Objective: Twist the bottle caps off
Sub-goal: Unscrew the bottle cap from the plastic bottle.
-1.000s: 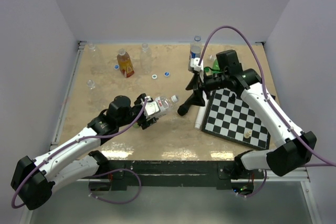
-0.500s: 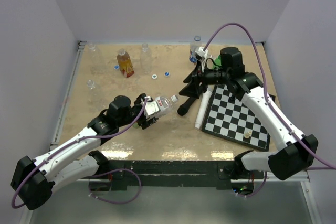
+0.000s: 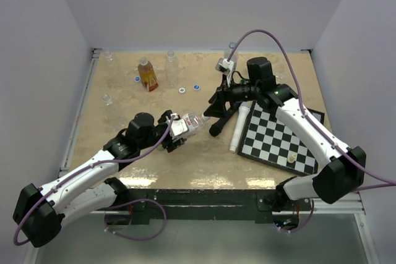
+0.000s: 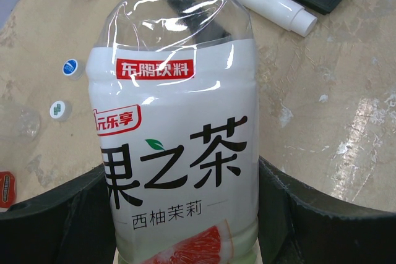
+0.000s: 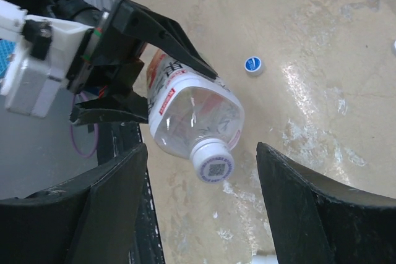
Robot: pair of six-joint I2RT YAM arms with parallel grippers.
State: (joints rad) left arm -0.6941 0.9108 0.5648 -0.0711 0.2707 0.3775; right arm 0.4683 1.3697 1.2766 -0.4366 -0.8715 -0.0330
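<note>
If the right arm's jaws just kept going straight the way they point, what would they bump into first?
Most likely the white cap of the labelled bottle held out by the left gripper: it sits right between the right gripper's open jaws, just ahead. How near is hard to judge.

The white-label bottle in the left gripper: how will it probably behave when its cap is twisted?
The bottle looks empty above its label, so it is probably light. Its clear thin wall may dent under a hard squeeze. The glossy label could let it turn inside the left gripper when the cap is twisted.
</note>
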